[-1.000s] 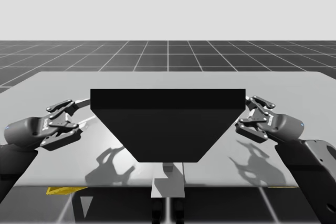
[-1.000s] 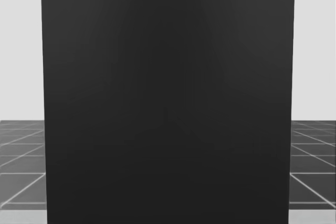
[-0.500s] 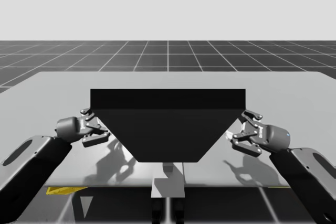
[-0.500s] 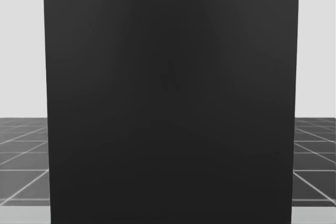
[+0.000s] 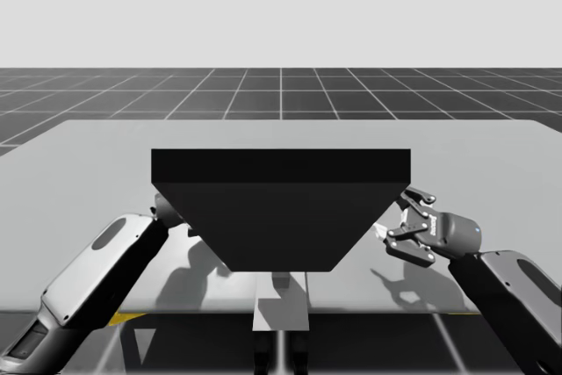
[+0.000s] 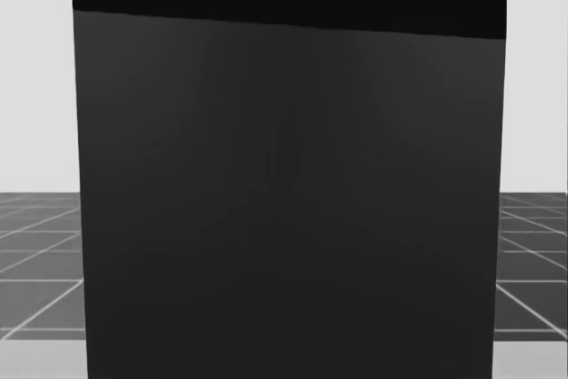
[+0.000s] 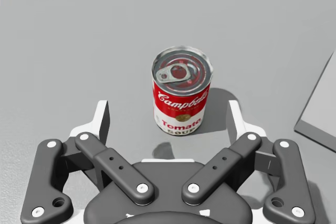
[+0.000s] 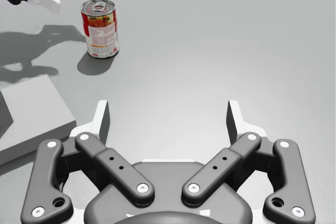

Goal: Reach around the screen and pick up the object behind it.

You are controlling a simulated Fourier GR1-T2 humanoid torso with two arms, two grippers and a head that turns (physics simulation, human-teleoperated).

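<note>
Left wrist view | left end effector (image 7: 168, 114) spread | red can (image 7: 181, 94) ahead

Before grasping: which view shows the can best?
Left wrist view: the red can stands upright, close ahead of my left gripper. Right wrist view shows it farther off; high and head views face the screen.

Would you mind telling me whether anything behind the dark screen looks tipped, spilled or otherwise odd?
Nothing stands out: the red-and-white cylindrical can stands upright on the grey table, just ahead of my open left gripper.
</note>
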